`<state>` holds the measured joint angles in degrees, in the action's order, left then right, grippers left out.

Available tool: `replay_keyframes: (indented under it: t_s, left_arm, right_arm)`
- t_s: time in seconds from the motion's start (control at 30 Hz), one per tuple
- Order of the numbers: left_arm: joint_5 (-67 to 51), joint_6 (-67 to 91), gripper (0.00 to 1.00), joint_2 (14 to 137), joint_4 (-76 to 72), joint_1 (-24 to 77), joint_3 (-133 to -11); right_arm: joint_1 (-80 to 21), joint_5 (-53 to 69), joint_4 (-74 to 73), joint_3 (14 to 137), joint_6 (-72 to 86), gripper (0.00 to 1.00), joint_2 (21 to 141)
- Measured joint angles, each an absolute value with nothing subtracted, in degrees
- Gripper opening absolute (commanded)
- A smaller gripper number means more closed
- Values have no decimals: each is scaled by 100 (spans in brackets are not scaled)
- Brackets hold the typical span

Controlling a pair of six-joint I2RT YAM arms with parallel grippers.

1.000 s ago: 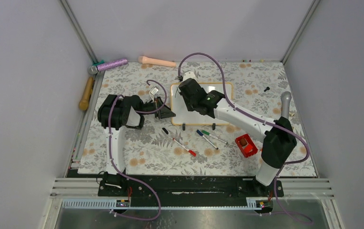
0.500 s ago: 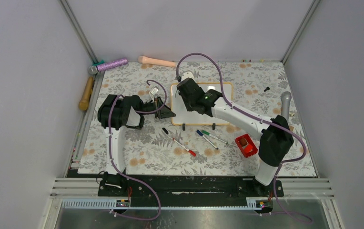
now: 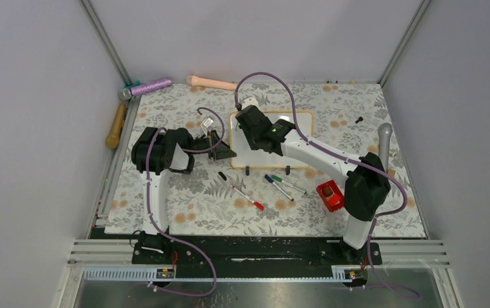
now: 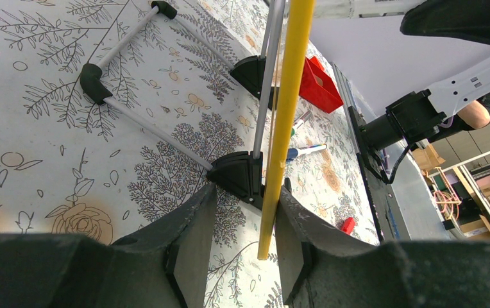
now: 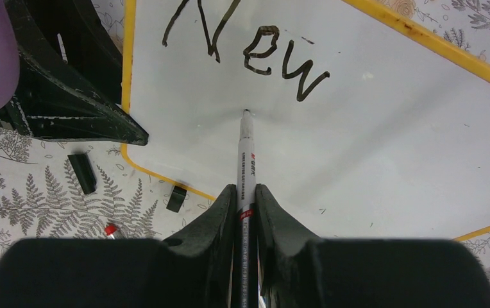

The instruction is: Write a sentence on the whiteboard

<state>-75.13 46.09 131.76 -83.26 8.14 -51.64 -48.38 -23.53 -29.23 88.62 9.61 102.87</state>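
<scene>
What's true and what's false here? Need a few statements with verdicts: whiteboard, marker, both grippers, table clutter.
1. The whiteboard carries only the word "New". True.
2. The right gripper is empty. False: it is shut on a marker, whose tip is at the board just below "New".
3. The left gripper is clamped on the whiteboard's framed edge. True.
4. The red bin sits on the whiteboard. False: it stands on the table, off the board's near right corner.
5. Loose markers lie on the table in front of the whiteboard. True.
</scene>
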Motion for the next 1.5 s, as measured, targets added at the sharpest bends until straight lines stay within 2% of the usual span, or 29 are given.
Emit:
replay_keyframes:
  t_s: [1.5]
  left_arm:
    - [-7513,4609,37,13176,-8326,814,-5164]
  right_arm:
    - [-4873,-2128,-3100,9078,808,0,10512]
